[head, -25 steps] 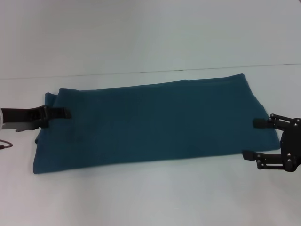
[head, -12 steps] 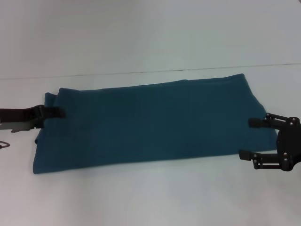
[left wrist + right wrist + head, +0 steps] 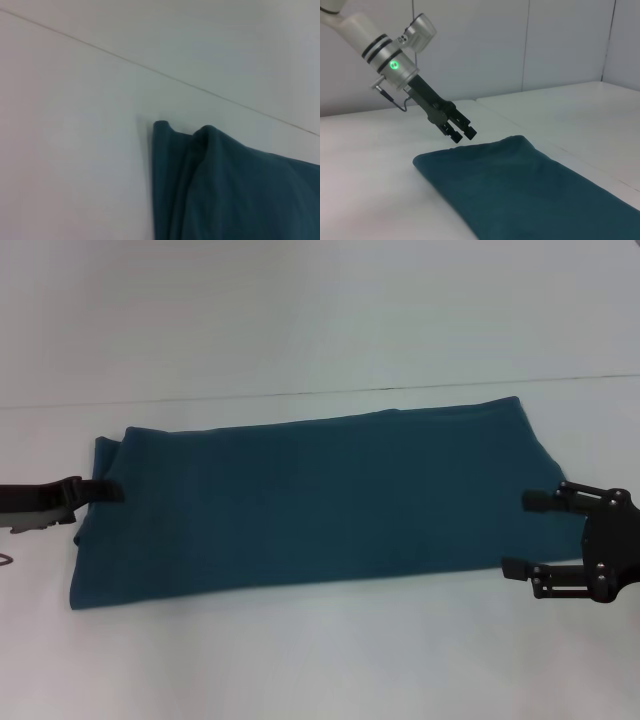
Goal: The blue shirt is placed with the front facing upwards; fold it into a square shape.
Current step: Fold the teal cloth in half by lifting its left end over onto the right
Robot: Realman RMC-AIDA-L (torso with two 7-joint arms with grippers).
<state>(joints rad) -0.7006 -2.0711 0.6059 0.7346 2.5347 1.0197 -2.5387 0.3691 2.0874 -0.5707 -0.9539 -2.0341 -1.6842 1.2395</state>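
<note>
Left hand farther off blue shirt

Left tool open, right tool agape.

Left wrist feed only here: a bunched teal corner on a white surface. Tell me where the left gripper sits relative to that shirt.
Observer: In the head view, the left gripper is at the left end of the blue shirt, level with its far half. The right wrist view shows the tips just off the cloth.
Operator: Now report the right arm.
Observer: The right gripper is open at the shirt's right end, fingers spread along that edge and holding nothing. The shirt lies flat on the table as a long band.
</note>
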